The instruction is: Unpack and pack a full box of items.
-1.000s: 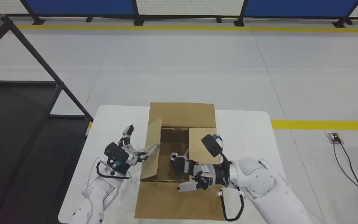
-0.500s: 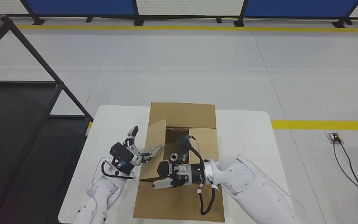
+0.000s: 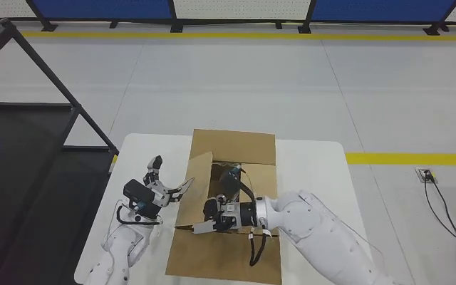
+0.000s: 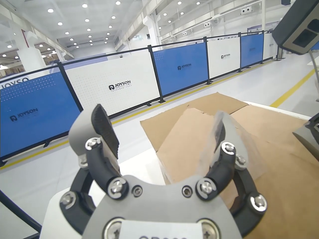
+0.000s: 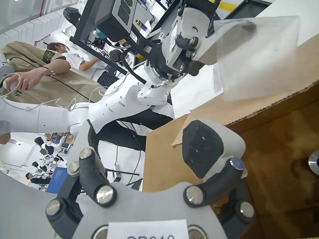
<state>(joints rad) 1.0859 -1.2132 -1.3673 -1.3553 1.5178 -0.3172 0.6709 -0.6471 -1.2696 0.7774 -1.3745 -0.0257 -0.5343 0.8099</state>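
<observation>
Moved: my right gripper (image 3: 205,217) has swung across the box (image 3: 231,146) to its left flap (image 3: 199,174). The left gripper (image 3: 172,172) has backed off toward the table's left side.
Edges/room: the far flap (image 3: 235,139) sits at the far edge of the table (image 3: 313,164). There's a bare strip of table on each side of the box.
Box: mid-table, open, long axis running away from the robot.
Grippers: both have fingers spread and hold nothing. The right is at the flap's inner side, the left just outside it.
Count: one box, one round metal part (image 5: 314,159) inside, two grippers.
</observation>
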